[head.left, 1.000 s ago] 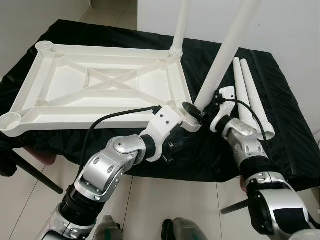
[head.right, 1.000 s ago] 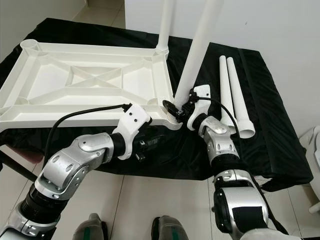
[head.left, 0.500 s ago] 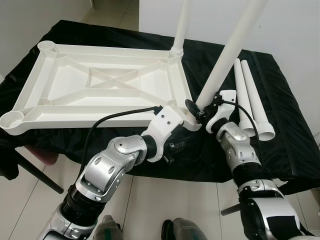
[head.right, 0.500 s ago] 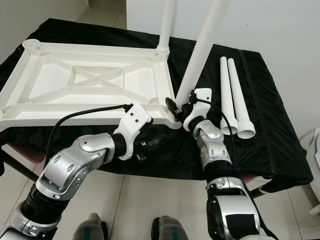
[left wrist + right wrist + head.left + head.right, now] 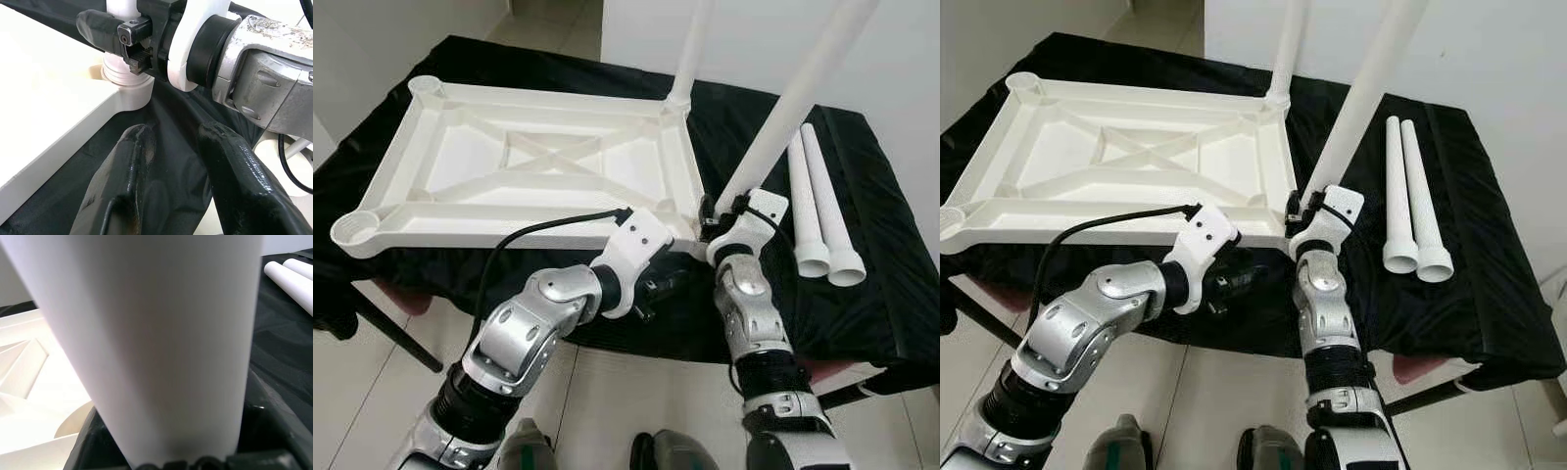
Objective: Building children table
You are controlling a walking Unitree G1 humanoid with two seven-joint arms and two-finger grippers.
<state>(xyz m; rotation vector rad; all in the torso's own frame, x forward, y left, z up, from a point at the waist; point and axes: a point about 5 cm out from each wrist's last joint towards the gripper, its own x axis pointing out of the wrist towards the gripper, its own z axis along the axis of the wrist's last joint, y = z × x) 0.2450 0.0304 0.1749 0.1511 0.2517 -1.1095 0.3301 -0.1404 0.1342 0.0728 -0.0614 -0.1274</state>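
The white tabletop (image 5: pixel 509 211) lies upside down on a black cloth. One white leg (image 5: pixel 691 49) stands upright in its far right corner. My right gripper (image 5: pixel 713 210) is shut on a second white leg (image 5: pixel 793 108), which leans to the right with its foot at the near right corner socket (image 5: pixel 124 81). In the right wrist view this leg (image 5: pixel 161 342) is up close. My left gripper (image 5: pixel 177 134) is open just below and in front of that corner, over the hanging cloth, with nothing between its fingers (image 5: pixel 122 176).
Two loose white legs (image 5: pixel 820 196) lie side by side on the cloth to the right of the tabletop. The black cloth (image 5: pixel 871 255) drapes over the table's front edge. Pale floor tiles (image 5: pixel 372 392) lie below.
The camera has shifted, moving the scene to the right. My right forearm has swung in to the left and stands straighter under the corner, still gripping the leg. The left arm has hardly moved.
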